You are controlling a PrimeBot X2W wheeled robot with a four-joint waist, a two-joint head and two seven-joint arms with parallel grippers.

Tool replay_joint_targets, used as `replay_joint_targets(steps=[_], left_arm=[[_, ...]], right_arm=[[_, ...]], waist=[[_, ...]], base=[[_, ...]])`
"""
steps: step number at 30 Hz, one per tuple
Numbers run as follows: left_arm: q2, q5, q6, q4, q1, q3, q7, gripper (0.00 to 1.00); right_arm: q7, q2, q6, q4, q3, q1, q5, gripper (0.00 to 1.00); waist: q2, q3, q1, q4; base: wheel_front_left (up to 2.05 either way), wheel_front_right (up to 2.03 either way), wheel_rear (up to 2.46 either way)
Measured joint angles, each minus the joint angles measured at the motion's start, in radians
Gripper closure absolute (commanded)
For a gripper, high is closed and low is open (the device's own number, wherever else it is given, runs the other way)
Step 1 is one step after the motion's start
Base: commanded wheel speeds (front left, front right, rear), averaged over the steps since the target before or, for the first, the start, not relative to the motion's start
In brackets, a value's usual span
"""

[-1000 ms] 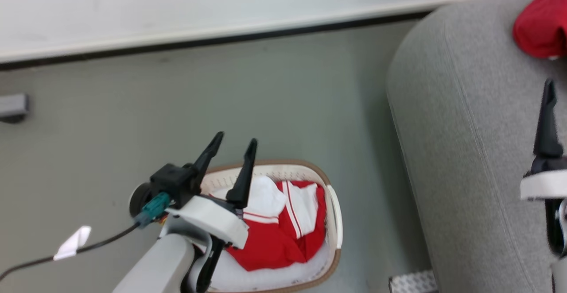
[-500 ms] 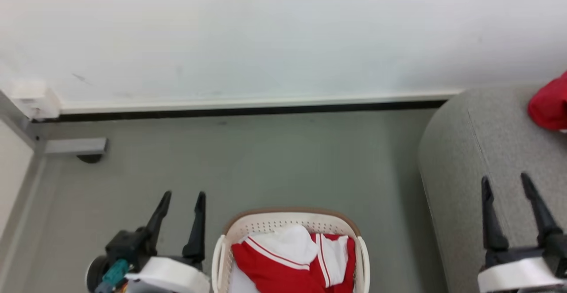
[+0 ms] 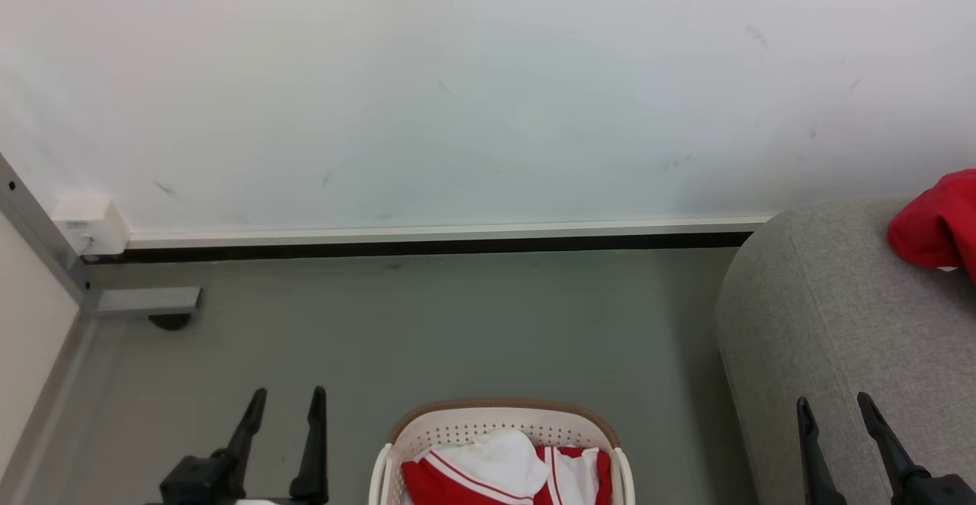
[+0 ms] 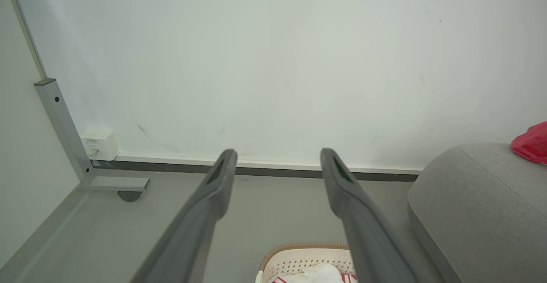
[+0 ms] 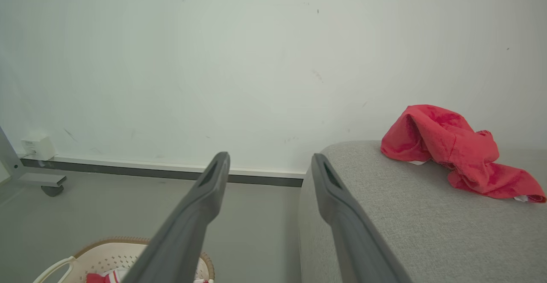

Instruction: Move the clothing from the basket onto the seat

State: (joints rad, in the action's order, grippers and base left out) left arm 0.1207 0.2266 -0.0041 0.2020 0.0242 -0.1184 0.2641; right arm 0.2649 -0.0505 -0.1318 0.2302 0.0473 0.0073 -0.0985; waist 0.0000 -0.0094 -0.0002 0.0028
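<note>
Grey floor [image 3: 457, 322] is carrying the basket [image 3: 499, 407] of likely soft, light clothing [image 3: 450, 482] (pinch a raised fold). Left gripper [image 3: 288, 392] and right gripper [image 3: 832, 400] are gaping empty.

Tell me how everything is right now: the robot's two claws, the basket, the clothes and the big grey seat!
left gripper: open, empty, beside the basket.
right gripper: open, empty, near the seat.
basket: upright on the floor, clothes inside.
red and white clothing: crumpled in the basket, not moved yet.
red garment: lying crumpled on the seat.
seat: beside the basket, one garment on it.
</note>
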Motion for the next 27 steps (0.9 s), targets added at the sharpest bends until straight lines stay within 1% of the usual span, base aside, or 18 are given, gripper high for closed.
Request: replay_joint_targets(steps=[8,18,23,27], left_arm=[[-0.025,-0.040,-0.036,0.012,-0.003,0.042,0.000,0.00],[-0.048,-0.061,-0.057,0.011,-0.005,0.072,0.000,0.00],[-0.053,-0.086,-0.070,0.058,0.017,0.049,0.000,0.00],[-0.051,-0.122,-0.085,0.165,0.109,-0.006,-0.003,0.00]], right_arm=[[0.000,0.000,0.000,0.014,-0.022,0.003,-0.009,0.00],[0.000,0.000,0.000,0.018,-0.039,-0.010,-0.012,0.00],[0.000,0.000,0.000,0.004,-0.048,-0.046,-0.010,0.00],[0.000,0.000,0.000,-0.025,-0.048,-0.097,-0.008,0.00]], waist=[[0.0001,-0.004,0.0001,-0.022],[0.0000,0.004,0.0001,-0.048],[0.0000,0.033,0.0002,-0.070],[0.0000,0.084,0.0003,-0.089]], base=[[0.00,0.00,0.00],[0.00,0.00,0.00],[0.00,0.00,0.00],[0.00,0.00,0.00]])
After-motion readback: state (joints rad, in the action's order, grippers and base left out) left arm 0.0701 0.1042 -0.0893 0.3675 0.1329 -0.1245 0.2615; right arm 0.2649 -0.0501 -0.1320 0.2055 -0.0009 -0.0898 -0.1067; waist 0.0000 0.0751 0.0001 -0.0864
